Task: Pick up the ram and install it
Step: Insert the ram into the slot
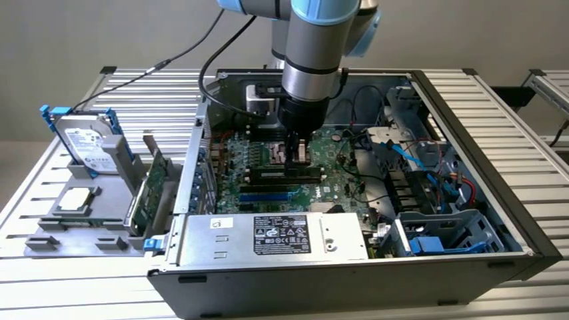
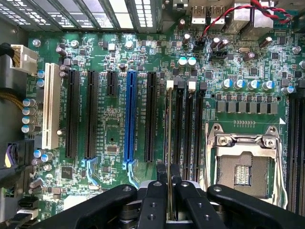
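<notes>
Gripper (image 2: 168,177) pinching the ram (image 2: 169,129) edge-on, lined along the memory slots (image 2: 180,124).
In the exterior view, an expansion card (image 1: 153,190) stands left of centre outside the case (image 1: 356,287); mid-frame, the arm (image 1: 311,60) hangs over the motherboard (image 1: 266,180). Likely risk: a slightly skewed stick jamming or bending under pressure.

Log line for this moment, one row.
gripper | shut on ram | ram edge-on over memory slots on motherboard | seated: cannot tell
</notes>
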You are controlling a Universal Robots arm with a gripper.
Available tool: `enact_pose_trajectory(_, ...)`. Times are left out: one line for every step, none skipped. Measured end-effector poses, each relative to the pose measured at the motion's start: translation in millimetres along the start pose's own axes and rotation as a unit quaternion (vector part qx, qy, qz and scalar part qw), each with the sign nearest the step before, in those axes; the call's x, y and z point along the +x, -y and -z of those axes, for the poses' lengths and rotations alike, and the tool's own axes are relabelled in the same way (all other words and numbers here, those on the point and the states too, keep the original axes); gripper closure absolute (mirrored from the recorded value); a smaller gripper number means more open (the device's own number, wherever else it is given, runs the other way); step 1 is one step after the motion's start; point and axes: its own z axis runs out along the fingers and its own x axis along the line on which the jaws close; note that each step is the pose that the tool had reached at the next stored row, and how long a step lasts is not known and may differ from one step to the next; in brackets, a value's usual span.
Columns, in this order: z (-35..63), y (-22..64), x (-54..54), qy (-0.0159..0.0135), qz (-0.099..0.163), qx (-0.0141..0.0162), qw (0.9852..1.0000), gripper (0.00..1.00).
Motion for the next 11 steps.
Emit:
enact_pose_trajectory(0.0, 0.0, -0.2, 0.0000, 0.000, 0.0000, 1.0000, 0.86)
enact_pose_trajectory(0.0, 0.0, -0.3, 0.0000, 0.000, 0.0000, 1.0000, 0.86)
enact_pose_trajectory(0.0, 0.2, -0.3, 0.0000, 0.000, 0.0000, 1.0000, 0.86)
enact_pose_trajectory(0.1, 0.4, -0.3, -0.0001, 0.000, 0.0000, 1.0000, 0.86)
enact_pose_trajectory(0.1, 0.7, -0.3, 0.0000, 0.000, 0.0000, 1.0000, 0.86)
enact_pose_trajectory(0.1, 0.8, -0.3, 0.0000, 0.000, 0.0000, 1.0000, 0.86)
enact_pose_trajectory(0.1, 0.9, -0.3, 0.0000, 0.000, 0.0000, 1.0000, 0.86)
enact_pose_trajectory(0.1, 0.9, -0.3, 0.0000, 0.000, 0.0000, 1.0000, 0.86)
enact_pose_trajectory(0.1, 0.9, -0.3, 0.0000, 0.000, 0.0000, 1.0000, 0.86)
enact_pose_trajectory(0.1, 0.9, -0.3, 0.0000, 0.000, 0.0000, 1.0000, 0.86)
enact_pose_trajectory(0.1, 0.9, -0.3, 0.0001, -0.001, 0.0000, 1.0000, 0.86)
